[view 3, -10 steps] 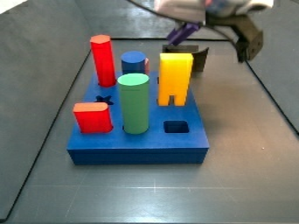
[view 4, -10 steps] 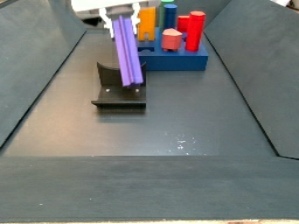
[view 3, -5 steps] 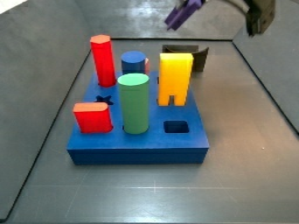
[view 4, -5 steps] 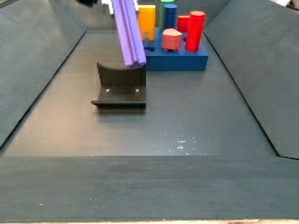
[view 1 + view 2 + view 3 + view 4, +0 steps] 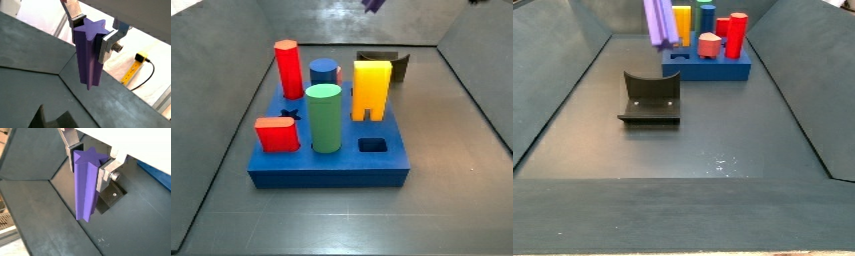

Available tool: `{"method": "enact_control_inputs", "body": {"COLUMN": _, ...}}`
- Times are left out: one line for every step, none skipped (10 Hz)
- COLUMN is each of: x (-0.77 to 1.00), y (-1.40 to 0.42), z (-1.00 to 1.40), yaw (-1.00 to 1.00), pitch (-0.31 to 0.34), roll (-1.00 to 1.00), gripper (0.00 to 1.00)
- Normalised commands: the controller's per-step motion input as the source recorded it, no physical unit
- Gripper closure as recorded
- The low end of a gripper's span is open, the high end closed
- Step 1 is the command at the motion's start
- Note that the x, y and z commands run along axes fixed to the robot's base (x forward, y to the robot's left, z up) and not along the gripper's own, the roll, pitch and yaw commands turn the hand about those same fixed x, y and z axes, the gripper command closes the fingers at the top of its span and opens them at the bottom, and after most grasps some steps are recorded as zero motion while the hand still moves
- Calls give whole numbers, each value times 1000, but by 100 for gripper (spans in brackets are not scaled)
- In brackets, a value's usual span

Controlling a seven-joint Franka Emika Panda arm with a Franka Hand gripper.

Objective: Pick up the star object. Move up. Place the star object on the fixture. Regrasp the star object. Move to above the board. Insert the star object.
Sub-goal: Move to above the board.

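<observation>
The star object (image 5: 89,55) is a long purple star-shaped prism. My gripper (image 5: 92,31) is shut on its upper end, and it hangs down from the jaws in both wrist views (image 5: 84,188). It is high above the floor. In the side views only its lower part shows at the upper edge (image 5: 373,4) (image 5: 656,22); the gripper itself is out of those frames. The dark fixture (image 5: 651,98) stands on the floor below, bare; it also shows in a side view (image 5: 385,62) and in a wrist view (image 5: 110,198). The blue board (image 5: 331,170) has a star-shaped hole (image 5: 289,115).
On the board stand a red hexagonal post (image 5: 287,63), a green cylinder (image 5: 323,118), a yellow arch block (image 5: 372,88), a blue cylinder (image 5: 325,72) and a red block (image 5: 277,133). A square hole (image 5: 372,145) is open. Sloped dark walls (image 5: 567,90) ring the floor.
The gripper has risen with the star object, lifting it away from the fixture. The gripper has left the side views; only the star's lower end still shows.
</observation>
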Motion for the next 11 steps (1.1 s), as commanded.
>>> {"method": "enact_control_inputs", "body": {"x": -9, "y": -9, "z": 342, "yaw": -17, "pitch": 45, "roll": -32, "gripper": 100}}
{"method": "enact_control_inputs", "body": {"x": -4, "y": -7, "z": 197, "yaw": -12, "pitch": 62, "roll": -35, "gripper": 100}}
{"method": "enact_control_inputs", "body": {"x": -583, "y": -1000, "z": 361, "yaw": -198, "pitch": -163, "roll": -1000, "gripper": 100}}
{"method": "enact_control_inputs", "body": {"x": -586, "y": -1000, "z": 354, "yaw": -196, "pitch": -169, "roll": -1000, "gripper": 100}}
{"method": "enact_control_inputs", "body": {"x": -651, "y": -1000, "z": 374, "yaw": -207, "pitch": -180, "roll": -1000, "gripper": 100}}
{"method": "enact_control_inputs", "body": {"x": -656, "y": -1000, "z": 356, "yaw": -212, "pitch": -179, "roll": -1000, "gripper": 100}}
{"method": "enact_control_inputs", "body": {"x": -668, "y": -1000, "z": 361, "yaw": -232, "pitch": -167, "roll": -1000, "gripper": 100}}
{"method": "enact_control_inputs", "body": {"x": -675, "y": -1000, "z": 362, "yaw": -238, "pitch": -158, "roll": -1000, "gripper": 100}}
{"method": "enact_control_inputs", "body": {"x": -669, "y": -934, "z": 341, "yaw": -248, "pitch": -143, "roll": -1000, "gripper": 100}}
{"method": "enact_control_inputs", "body": {"x": -550, "y": -748, "z": 270, "yaw": -251, "pitch": -134, "roll": -1000, "gripper": 100}}
{"method": "enact_control_inputs", "body": {"x": -262, "y": -283, "z": 104, "yaw": -251, "pitch": -117, "roll": -1000, "gripper": 100}}
